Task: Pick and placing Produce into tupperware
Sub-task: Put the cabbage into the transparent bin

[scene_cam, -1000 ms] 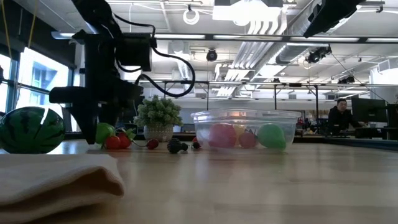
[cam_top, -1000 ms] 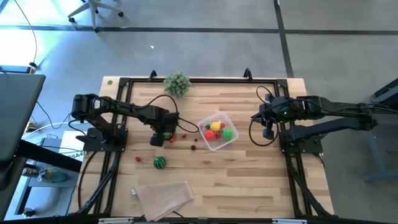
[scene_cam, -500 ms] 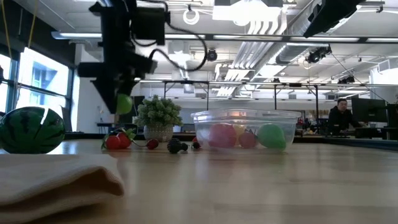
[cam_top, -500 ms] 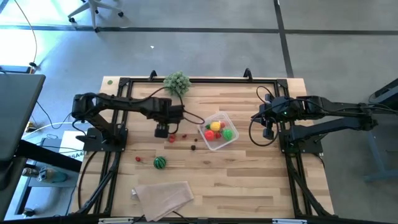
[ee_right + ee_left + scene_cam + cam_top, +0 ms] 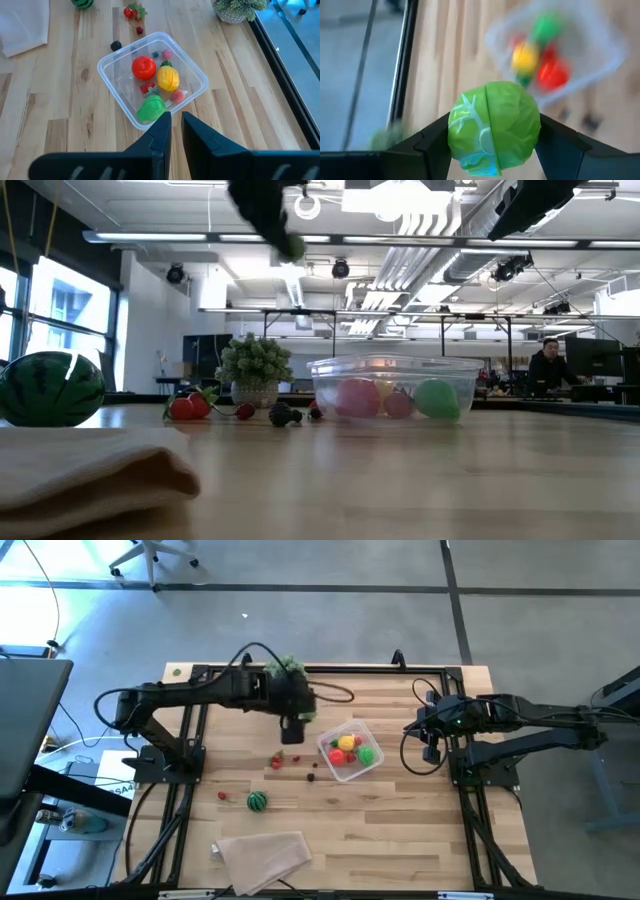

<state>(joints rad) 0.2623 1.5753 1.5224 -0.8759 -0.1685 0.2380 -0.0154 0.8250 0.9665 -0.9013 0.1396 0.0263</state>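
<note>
**Green cabbage held aloft beside the container**

The left end effector (image 5: pixel 492 145) grips a round, light green toy cabbage (image 5: pixel 493 128) above the wooden table (image 5: pixel 400 820), just beside the clear plastic rectangular tupperware (image 5: pixel 348 750) (red, yellow and green pieces inside). The right end effector (image 5: pixel 175 127), fingers nearly together, waits near the tupperware's other side.

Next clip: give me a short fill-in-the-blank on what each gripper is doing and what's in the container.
1. The left gripper holds a green toy ____.
2. The right gripper, waiting near the table's right edge, is ____.
3. Of the produce in the tupperware, the piece between the red and green ones is ____.
4. The striped watermelon lies on the table, ____ the tupperware.

Missing words: cabbage; shut; yellow; outside
</note>
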